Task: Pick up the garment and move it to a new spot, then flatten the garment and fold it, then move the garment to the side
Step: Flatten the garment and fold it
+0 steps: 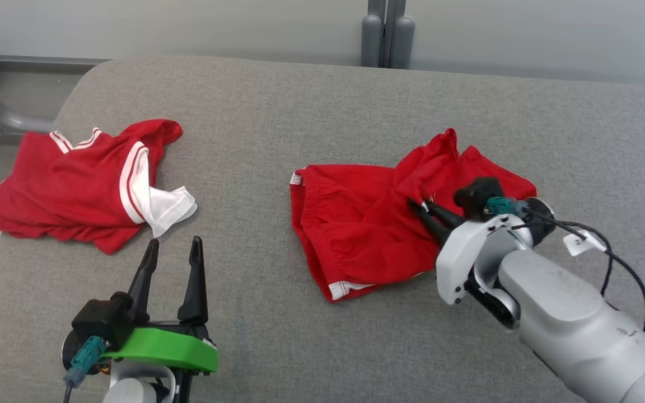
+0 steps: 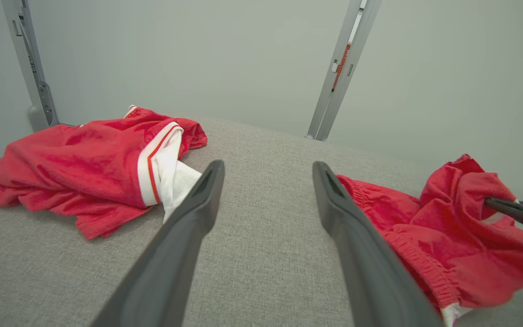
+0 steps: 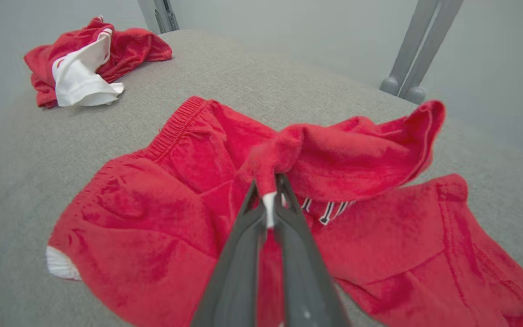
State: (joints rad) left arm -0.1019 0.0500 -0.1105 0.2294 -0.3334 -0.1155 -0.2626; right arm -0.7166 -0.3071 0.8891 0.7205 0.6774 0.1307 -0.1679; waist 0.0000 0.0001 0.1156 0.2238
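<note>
Shorts (image 1: 356,235): red, white hem edging, white lettering with dark outlines.
Jersey (image 1: 76,190): red, white panel, white stripe bands.
Padded surface (image 1: 311,101): grey, fine weave.
Left gripper (image 1: 174,242): dark fingers (image 1: 192,280), green bracket (image 1: 160,347).
Right arm (image 1: 569,313): pale grey.

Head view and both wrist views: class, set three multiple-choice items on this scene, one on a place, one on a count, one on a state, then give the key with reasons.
1. Where does the red-and-white shirt lie from the red shorts?
A. On the robot's left of them, apart
B. On top of them
C. On the floor
2. How many garments lie on the grey cushion?
A. One
B. Two
C. Four
3. What is the state of the right gripper?
A. Open, clear of cloth
B. Shut on the shirt
C. Shut on a fold of the shorts
Key: 1 A, bare cushion shows between them; 2 B, shirt and shorts lie there; 3 C, the right wrist view shows red cloth pinched between its fingers.
</note>
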